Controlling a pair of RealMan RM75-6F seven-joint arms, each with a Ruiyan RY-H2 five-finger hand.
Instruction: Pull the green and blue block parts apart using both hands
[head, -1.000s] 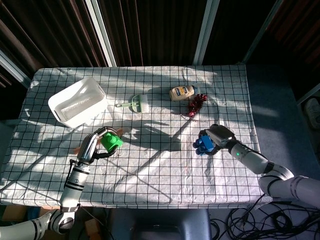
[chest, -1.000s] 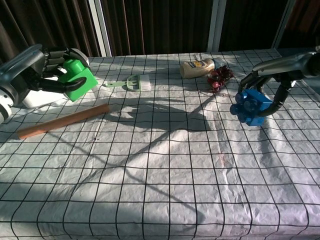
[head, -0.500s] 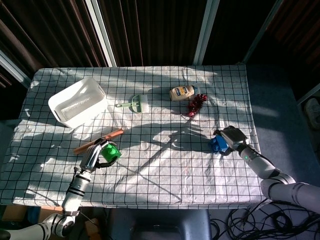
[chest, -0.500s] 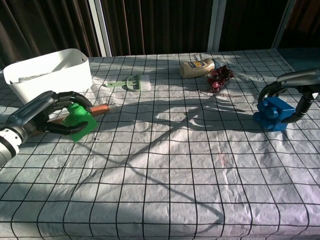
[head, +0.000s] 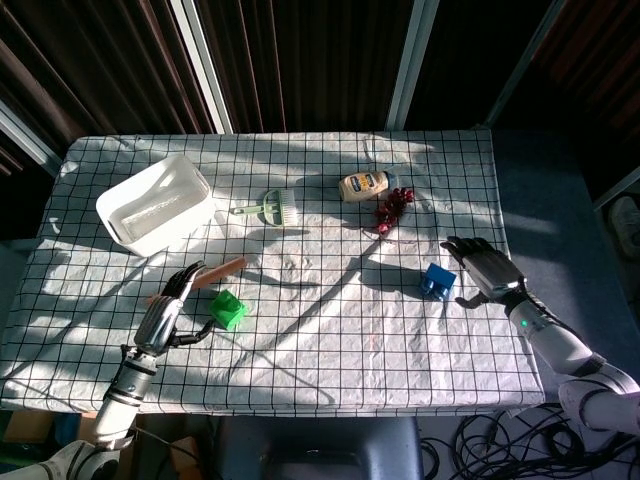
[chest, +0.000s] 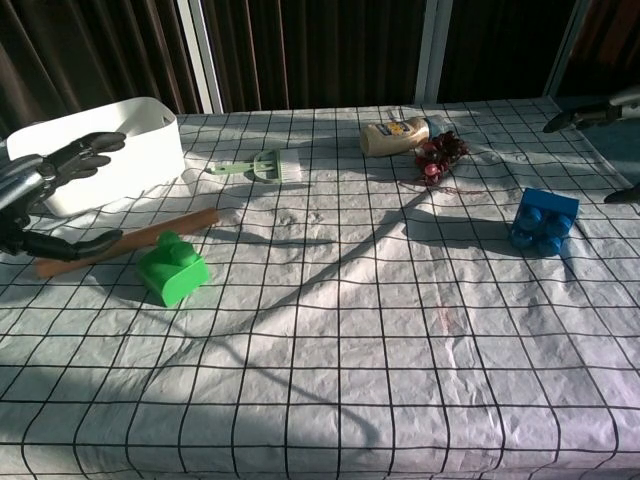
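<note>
While both hands hang just above the checked cloth, the two block parts lie separated on the surface (head: 330, 330), well apart from each other. The green block (head: 228, 309) sits near the left front, its studded top tilted toward the camera in the chest view (chest: 174, 268). The left hand (head: 168, 315) is just beside it on the outer side, fingers spread and holding nothing; in the chest view its dark fingers (chest: 75, 152) fan out above a long wooden rod (chest: 130, 241) that lies slanted behind the green block. The blue block (head: 437, 280) rests at the right, flat on the cloth, studs facing forward in the chest view (chest: 543, 220). The right hand (head: 485, 270) is just to its outer side, not touching it, fingers splayed and empty; the chest view catches only its fingertips (chest: 590, 116) at the frame edge.

Farther back, a white rectangular bin (head: 156, 203) stands at the left rear. A pale green brush (head: 272, 208) lies near the middle rear, and a squeeze bottle of cream-coloured sauce (head: 367, 185) lies on its side beyond it, with a small bunch of dark red berries (head: 390, 212) just in front of the bottle. Long shadows cross the cloth between the blocks.
</note>
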